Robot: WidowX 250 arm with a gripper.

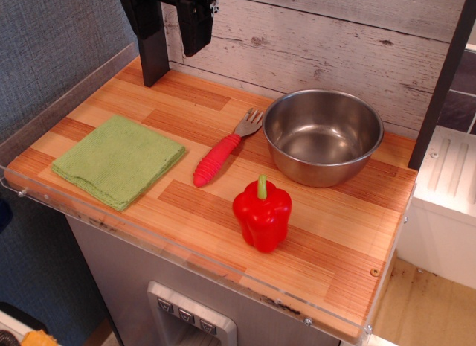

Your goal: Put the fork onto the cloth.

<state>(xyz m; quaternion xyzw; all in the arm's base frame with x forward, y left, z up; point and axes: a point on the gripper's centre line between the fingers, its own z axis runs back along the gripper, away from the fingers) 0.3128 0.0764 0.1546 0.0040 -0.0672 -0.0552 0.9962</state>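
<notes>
The fork (223,151) lies flat on the wooden counter, its red ribbed handle pointing to the front left and its silver tines next to the steel bowl. The green cloth (119,160) lies flat at the left of the counter, a short gap from the fork's handle. My gripper (175,52) hangs at the top of the view, high above the back of the counter. Its two black fingers stand apart with nothing between them, well away from the fork and the cloth.
A steel bowl (323,135) stands at the back right, touching or nearly touching the fork's tines. A red bell pepper (262,214) stands upright in front of the bowl. A clear plastic rim (186,253) runs along the counter's front edge. A plank wall (335,33) stands behind.
</notes>
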